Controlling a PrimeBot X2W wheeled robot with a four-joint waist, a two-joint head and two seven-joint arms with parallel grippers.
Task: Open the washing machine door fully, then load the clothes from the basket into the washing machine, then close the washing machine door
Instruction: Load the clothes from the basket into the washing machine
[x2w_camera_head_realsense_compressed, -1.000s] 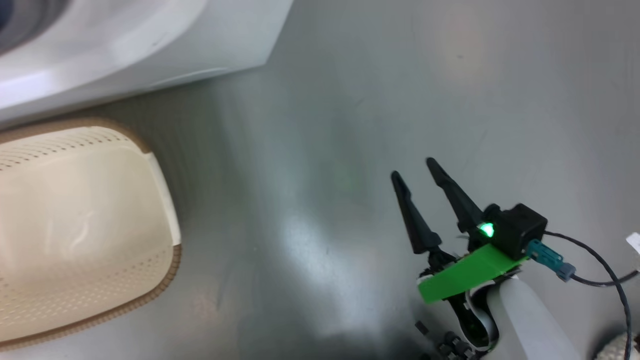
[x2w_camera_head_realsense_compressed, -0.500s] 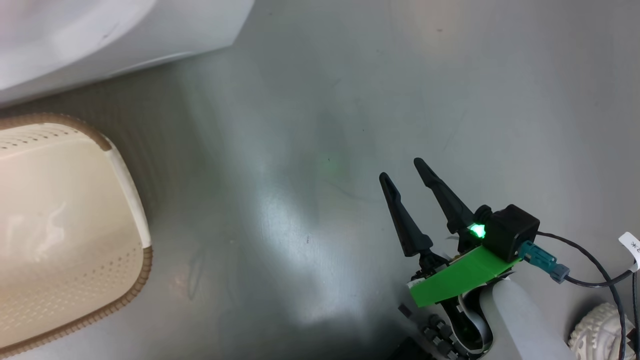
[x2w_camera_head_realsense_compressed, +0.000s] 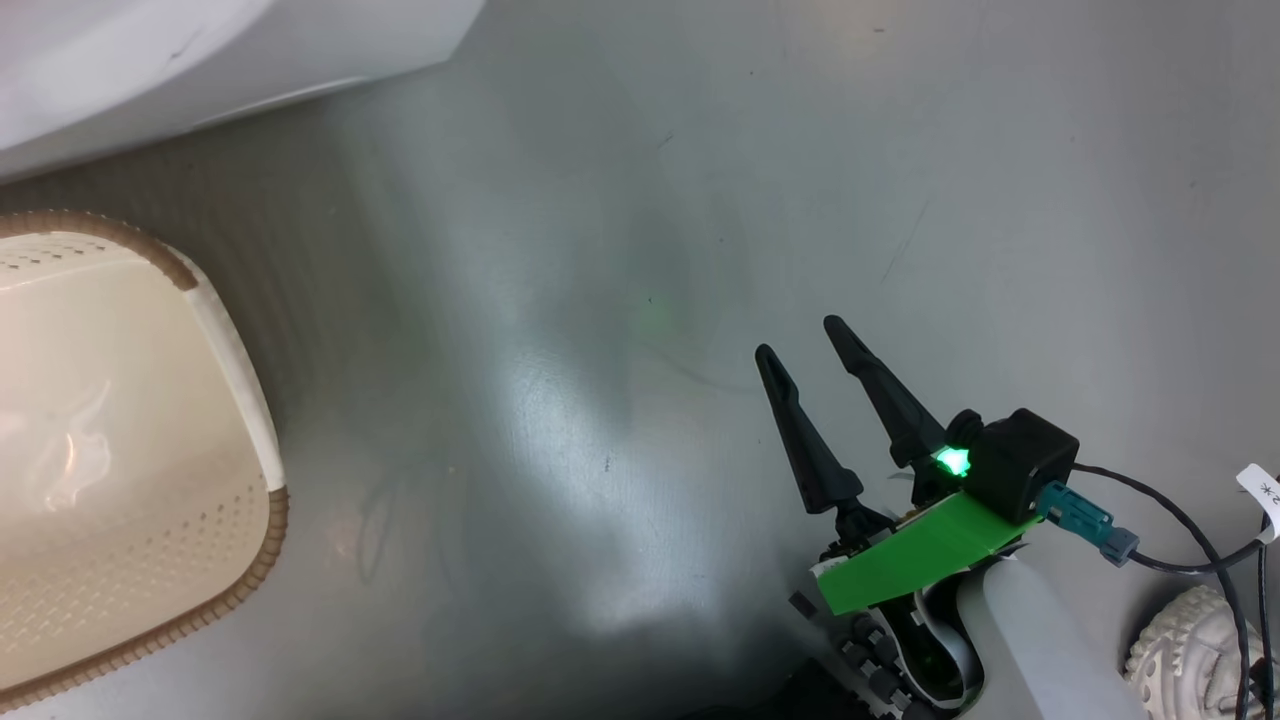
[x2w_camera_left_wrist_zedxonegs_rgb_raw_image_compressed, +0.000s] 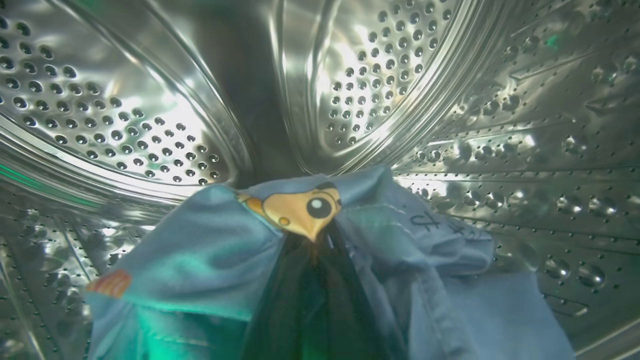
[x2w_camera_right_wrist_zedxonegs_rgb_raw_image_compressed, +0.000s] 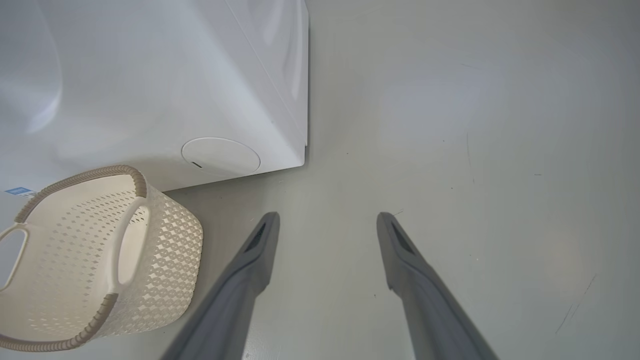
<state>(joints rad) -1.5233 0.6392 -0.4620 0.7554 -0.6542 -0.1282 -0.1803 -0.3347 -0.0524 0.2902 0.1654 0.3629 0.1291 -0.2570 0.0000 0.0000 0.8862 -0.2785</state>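
Left hand (x2w_camera_left_wrist_zedxonegs_rgb_raw_image_compressed: 320, 250) was deep inside washing machine (x2w_camera_left_wrist_zedxonegs_rgb_raw_image_compressed: 125, 115), clenched on clothes (x2w_camera_left_wrist_zedxonegs_rgb_raw_image_compressed: 200, 260). Clothes hung over its tips, low inside washing machine. Right hand (x2w_camera_head_realsense_compressed: 798, 337) was open, outside washing machine, farther off.

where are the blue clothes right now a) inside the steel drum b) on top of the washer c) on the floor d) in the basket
a: the clothes are surrounded by the drum and its perforated steel walls, and the basket shows no cloth in it.
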